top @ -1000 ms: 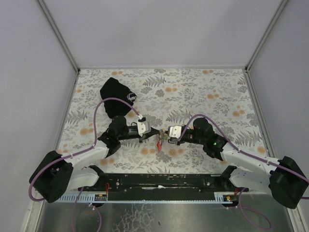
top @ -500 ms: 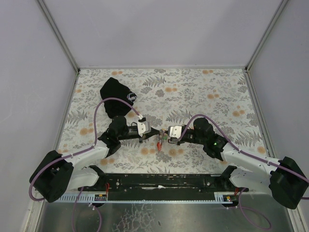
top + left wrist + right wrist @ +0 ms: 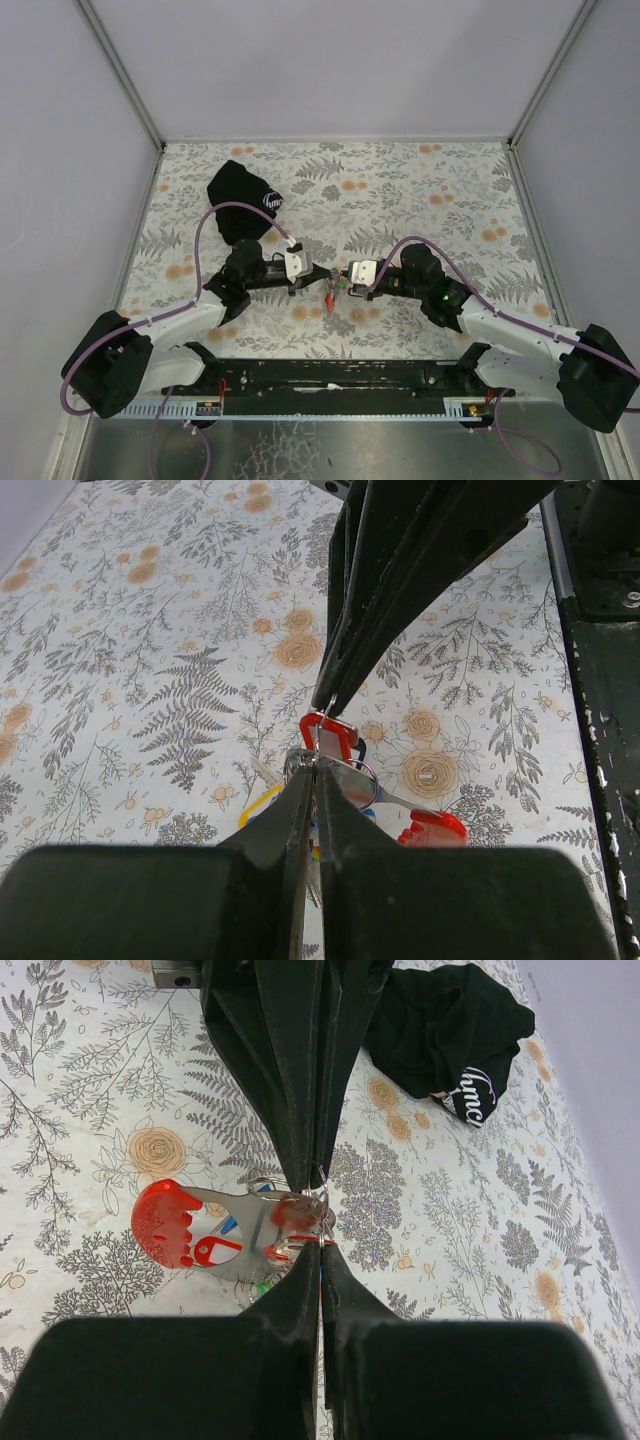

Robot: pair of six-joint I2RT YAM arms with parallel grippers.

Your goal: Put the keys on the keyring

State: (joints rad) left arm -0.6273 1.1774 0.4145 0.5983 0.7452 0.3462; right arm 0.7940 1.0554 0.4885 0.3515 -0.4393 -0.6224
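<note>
Several keys [image 3: 336, 285], red tag [image 3: 328, 301] nearward

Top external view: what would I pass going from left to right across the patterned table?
black pouch → left arm's fingers → keys, hanging between the two arms → right arm's fingers
</note>
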